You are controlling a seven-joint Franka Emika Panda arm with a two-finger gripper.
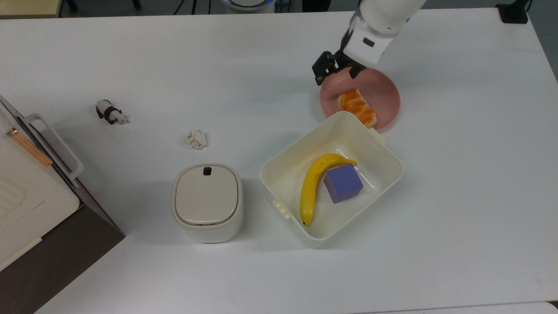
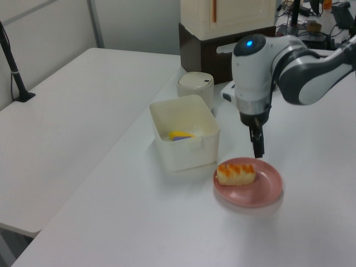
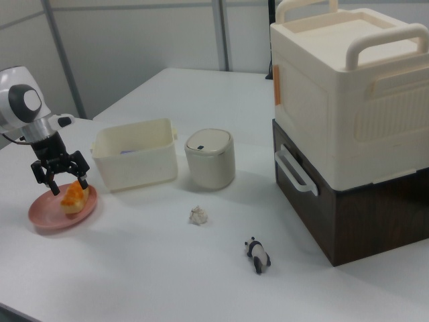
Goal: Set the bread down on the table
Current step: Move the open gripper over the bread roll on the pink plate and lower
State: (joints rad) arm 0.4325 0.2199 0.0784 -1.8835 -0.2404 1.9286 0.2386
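The bread [image 1: 356, 107] is a small braided bun with an orange-brown top, lying on a round pink plate [image 1: 386, 93] on the white table [image 1: 457, 174]. My gripper [image 1: 333, 75] hangs open just over the plate's edge, at the top view's upper left of the bun, with nothing between its fingers. In the left view the gripper [image 2: 258, 149] points down right behind the bread [image 2: 236, 173] and the plate [image 2: 264, 192]. The right view has the spread gripper [image 3: 62, 180] a little above the bread [image 3: 74, 196].
A cream bin [image 1: 383, 150] holding a banana [image 1: 310, 187] and a purple cube [image 1: 343, 183] stands close beside the plate. A lidded cream can [image 1: 207, 201], a crumpled paper ball [image 1: 196, 139], a toy panda [image 1: 110, 112] and a stacked drawer box [image 3: 348, 127] stand farther off.
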